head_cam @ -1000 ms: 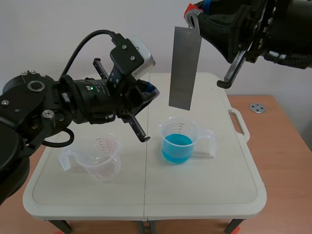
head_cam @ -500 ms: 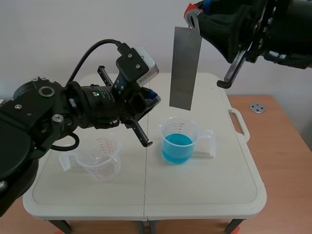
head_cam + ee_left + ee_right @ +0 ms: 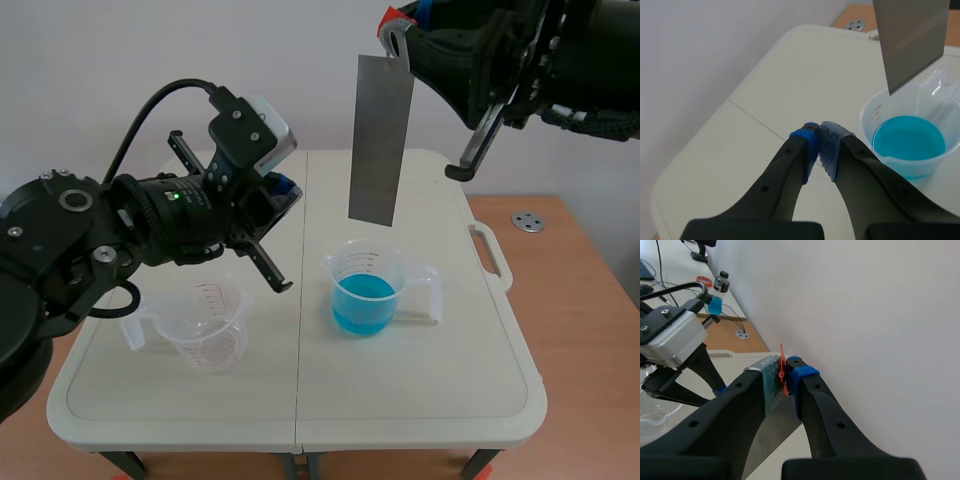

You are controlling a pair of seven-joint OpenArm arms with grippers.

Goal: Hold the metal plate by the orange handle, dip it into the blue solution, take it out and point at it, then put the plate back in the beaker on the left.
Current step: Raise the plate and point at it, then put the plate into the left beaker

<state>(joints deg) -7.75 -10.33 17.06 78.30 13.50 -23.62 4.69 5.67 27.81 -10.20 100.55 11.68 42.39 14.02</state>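
The right gripper [image 3: 784, 376] clamps the orange handle [image 3: 388, 21] — the metal plate [image 3: 380, 140] hangs over the blue-filled beaker [image 3: 365, 292] mid-table [image 3: 420, 400]. The left gripper [image 3: 819, 146] — clenched on nothing — hovers near the plate.

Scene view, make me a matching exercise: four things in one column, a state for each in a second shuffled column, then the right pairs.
Things
1. metal plate
2. left beaker
3. right beaker
4. left gripper

States
A. shut on nothing
B. holds blue solution
C. hangs in the air, clear of the liquid
D. clear and empty

Pairs: 1-C, 2-D, 3-B, 4-A
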